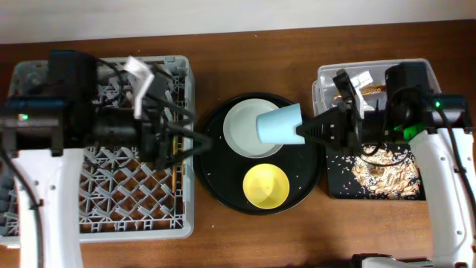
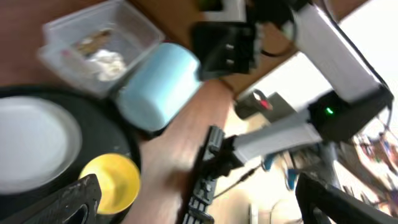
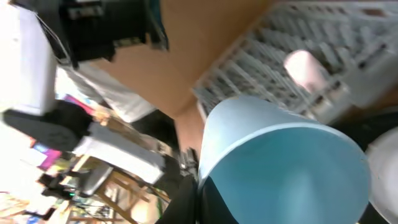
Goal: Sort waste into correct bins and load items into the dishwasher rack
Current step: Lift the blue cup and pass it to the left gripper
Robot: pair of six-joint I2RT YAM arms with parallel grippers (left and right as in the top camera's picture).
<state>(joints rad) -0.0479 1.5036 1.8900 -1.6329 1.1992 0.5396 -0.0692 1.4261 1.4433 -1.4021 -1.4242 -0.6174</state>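
My right gripper [image 1: 303, 132] is shut on the rim of the light-blue cup [image 1: 279, 123] and holds it on its side above the grey-white plate [image 1: 242, 134]; the cup also fills the right wrist view [image 3: 280, 168], pinched by the fingers [image 3: 202, 199]. My left gripper [image 1: 195, 141] is open and empty at the right edge of the grey dishwasher rack [image 1: 134, 193]. The yellow bowl [image 1: 266, 184] stands in front of the plate. The pink cup [image 3: 305, 67] lies in the rack. Food scraps [image 1: 383, 177] lie in the black rectangular tray [image 1: 335, 186]. A white napkin [image 2: 106, 62] lies in the clear tub [image 1: 327, 78].
Plate and bowl sit on a large round black tray [image 1: 216, 175] between the rack and the bins. In the left wrist view the cup [image 2: 158, 87], plate [image 2: 31, 146] and bowl [image 2: 115, 180] lie ahead of the open fingers [image 2: 199, 202]. Bare wooden table lies in front.
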